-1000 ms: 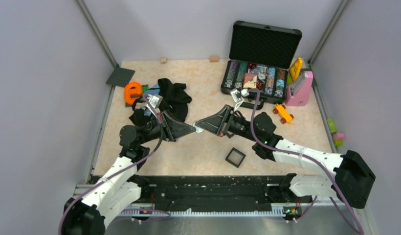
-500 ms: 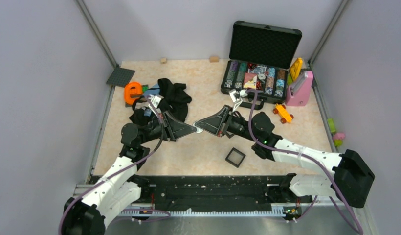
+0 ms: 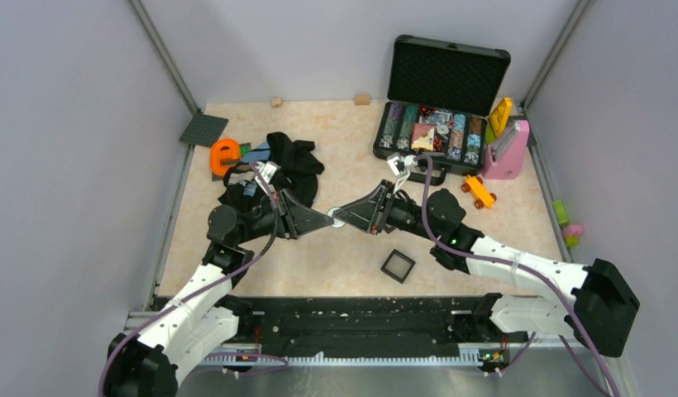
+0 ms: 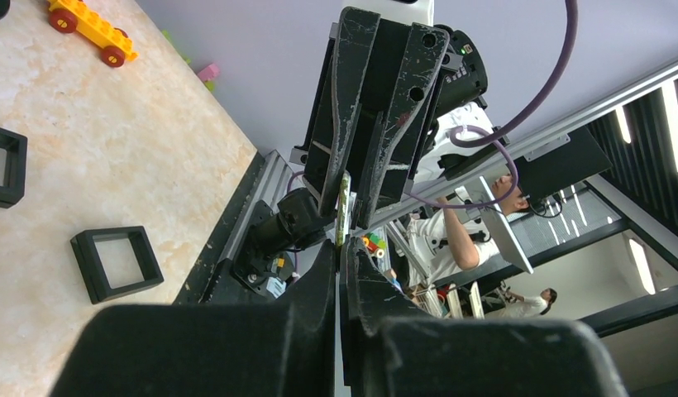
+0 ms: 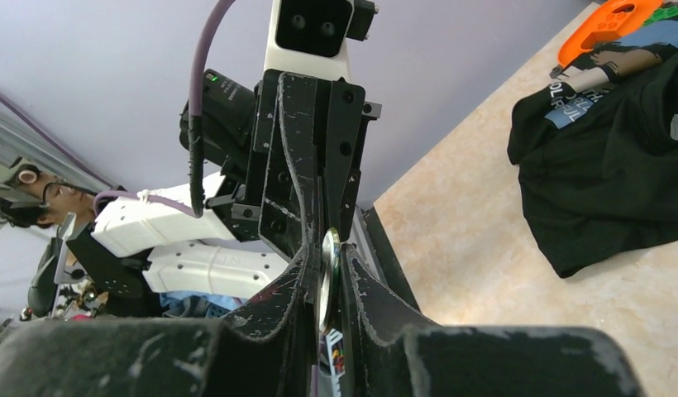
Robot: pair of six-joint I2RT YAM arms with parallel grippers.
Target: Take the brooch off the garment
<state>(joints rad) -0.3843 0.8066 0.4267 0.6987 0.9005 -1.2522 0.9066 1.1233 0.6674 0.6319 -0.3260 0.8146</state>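
Brooch held flat between two grippers meeting tip to tip
The brooch (image 5: 327, 281) sits at the tips of the right gripper (image 5: 327, 252), its flat faces pinched by the pads and its plane running along the line between the arms. The left gripper (image 4: 339, 252), fingers pressed together, meets its rim from the opposite side; whether it nips the rim I cannot tell. The garment (image 5: 617, 182) lies well apart, behind the left gripper

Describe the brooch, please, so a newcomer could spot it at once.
Above the middle of the beige table, the left claw and the right claw meet tip to tip. Pinched between them is the small round greenish disc brooch, far smaller than the square black frame lying nearby.
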